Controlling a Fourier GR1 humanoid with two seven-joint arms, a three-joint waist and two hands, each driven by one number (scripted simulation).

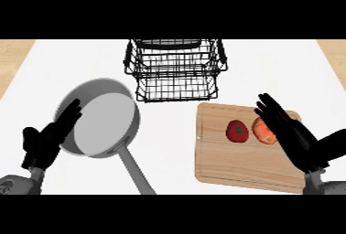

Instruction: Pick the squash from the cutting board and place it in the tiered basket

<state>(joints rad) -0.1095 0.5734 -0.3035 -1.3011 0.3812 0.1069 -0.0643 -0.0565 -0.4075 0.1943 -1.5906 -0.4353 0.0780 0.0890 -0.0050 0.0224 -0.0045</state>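
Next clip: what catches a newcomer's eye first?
The big grey metal frying pan at the left, then the black wire tiered basket at top centre. At the right, the open right robot hand hangs over the orange squash beside a red tomato on the rectangular wooden cutting board.

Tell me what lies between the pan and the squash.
Head view: from the pan, a strip of bare counter, then the board with a tomato just left of the squash.

Cutting board [226,162] is showing pale grained wood; pan [101,121] is presenting matt grey metal; tiered basket [174,69] is showing black wire.
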